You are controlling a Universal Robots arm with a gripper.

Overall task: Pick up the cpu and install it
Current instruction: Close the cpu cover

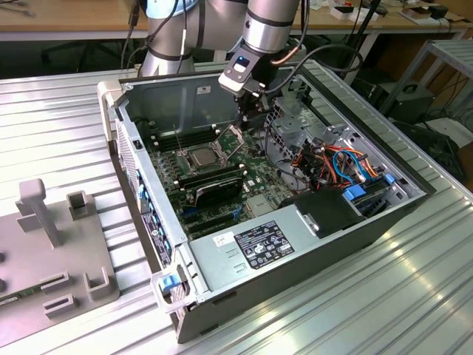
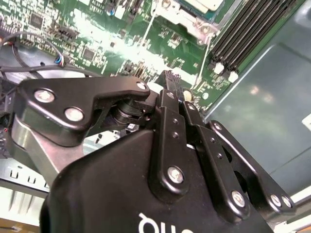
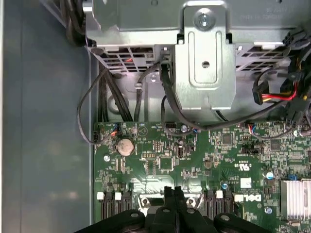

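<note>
While both wrist views show the pincer (image 3: 173, 190) clenched, exterior view shows the cpu (image 1: 198, 157).

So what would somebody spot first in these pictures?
First, the big open computer case lying on the ribbed metal table, with its green board and bright cables showing. The robot's black hand hangs inside it just above the board, fingers pressed together. In the exterior view the shiny square cpu sits in the middle of the board, next to a tipped-up metal frame.
</note>
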